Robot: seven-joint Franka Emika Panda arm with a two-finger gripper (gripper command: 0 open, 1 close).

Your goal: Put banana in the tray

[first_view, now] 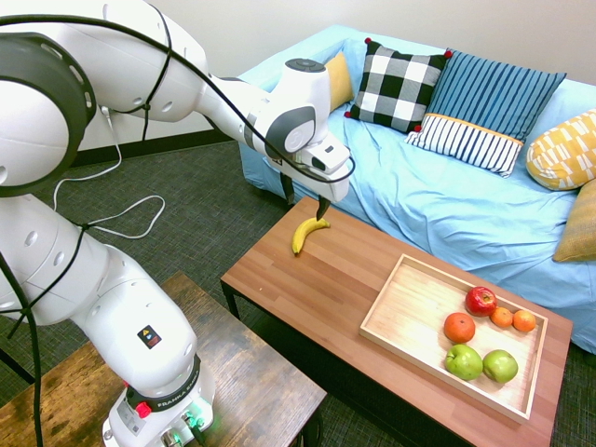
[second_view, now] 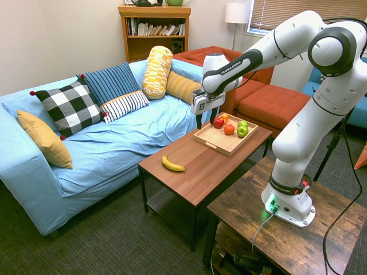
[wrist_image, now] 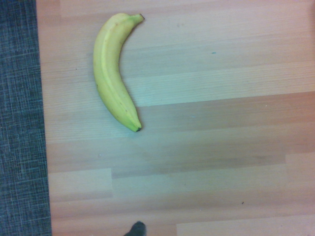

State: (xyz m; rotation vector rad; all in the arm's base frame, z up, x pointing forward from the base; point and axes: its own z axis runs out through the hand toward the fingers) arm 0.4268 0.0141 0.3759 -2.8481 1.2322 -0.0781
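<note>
The yellow banana [first_view: 307, 233] [second_view: 172, 165] [wrist_image: 112, 73] lies flat on the reddish-brown table [first_view: 307, 298], near the end farthest from the tray and close to the edge facing the sofa. At the table's other end sits the light-wood tray [first_view: 414, 312] [second_view: 221, 144], with fruit gathered at one end and the rest of its floor bare. My gripper [first_view: 304, 201] [second_view: 205, 121] hangs open well above the table, over the wood just beside the banana. Nothing is between its fingers and it touches nothing.
In the tray lie a red apple [first_view: 480, 300], an orange [first_view: 459, 327], two small oranges and two green apples [first_view: 481, 363]. A blue-covered sofa [first_view: 438, 200] with several cushions runs along the table's far side. Dark carpet [wrist_image: 22, 123] borders the table end by the banana.
</note>
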